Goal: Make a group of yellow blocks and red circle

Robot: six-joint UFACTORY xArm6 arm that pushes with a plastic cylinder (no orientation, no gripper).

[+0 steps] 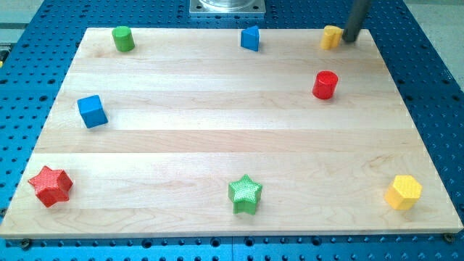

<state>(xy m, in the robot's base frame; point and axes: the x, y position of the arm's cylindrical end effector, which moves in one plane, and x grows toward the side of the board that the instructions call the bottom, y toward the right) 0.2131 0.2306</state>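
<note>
The red circle (325,84) stands at the board's upper right. One yellow block (330,36) sits at the top edge, above the red circle. My tip (349,39) rests just right of this yellow block, touching or nearly touching it. A second yellow block, a hexagon (403,192), sits at the lower right corner, far from the other two.
A green cylinder (123,38) is at the top left, a blue block (250,38) at the top middle, a blue cube (92,111) at the left, a red star (51,185) at the lower left, and a green star (245,193) at the bottom middle. The wooden board (217,130) lies on a blue perforated table.
</note>
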